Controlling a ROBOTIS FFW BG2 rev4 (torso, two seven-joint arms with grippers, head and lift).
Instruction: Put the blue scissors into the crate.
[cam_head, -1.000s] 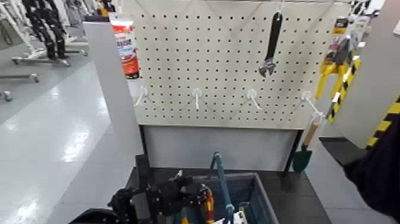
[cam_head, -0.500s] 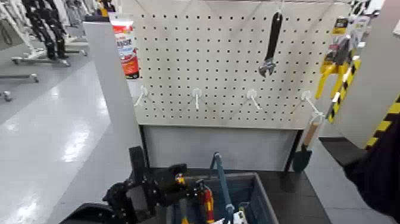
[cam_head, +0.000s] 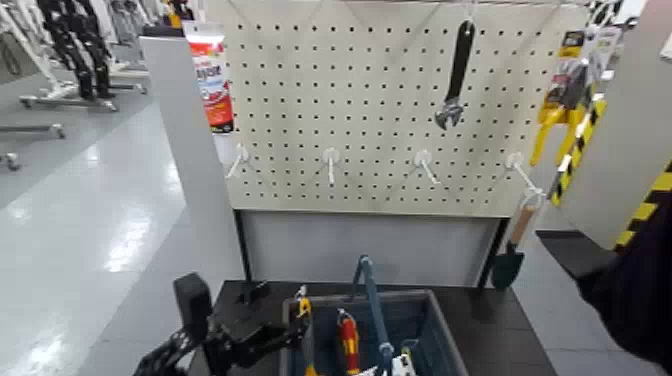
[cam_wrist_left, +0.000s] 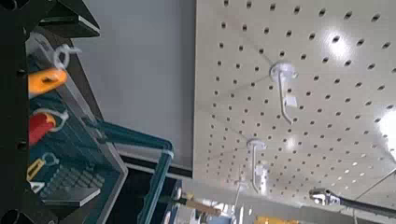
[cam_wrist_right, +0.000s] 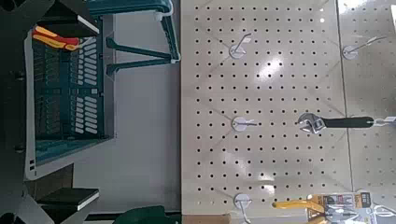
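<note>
Looking down from the head, the grey-blue plastic crate with a thick lighter rim (cam_head: 436, 318) sits on a dark platform below a white perforated pegboard (cam_head: 340, 90). Red- and yellow-handled tools (cam_head: 346, 340) stand inside the crate, and a blue handle bar (cam_head: 372, 295) rises over it. The black left gripper (cam_head: 255, 335) hangs just beside the crate's left wall, outside it; its fingers are apart. The blue scissors on their retail card cannot be picked out here. A black wrench (cam_head: 456, 75) hangs on the pegboard, and yellow-handled pliers (cam_head: 562, 105) hang further right. A sliver of dark arm fills the right edge.

In the left wrist view, the crate (cam_wrist_left: 103, 154) shows with a red-handled tool (cam_wrist_left: 37, 123) and an orange-handled one (cam_wrist_left: 45, 80) inside, and white hooks (cam_wrist_left: 285, 89) on the pegboard beyond.

In the right wrist view, the crate (cam_wrist_right: 65, 93) stands before the pegboard, with the wrench (cam_wrist_right: 336, 121) and pliers (cam_wrist_right: 322, 202) hanging; the right gripper's fingers show, wide apart.
</note>
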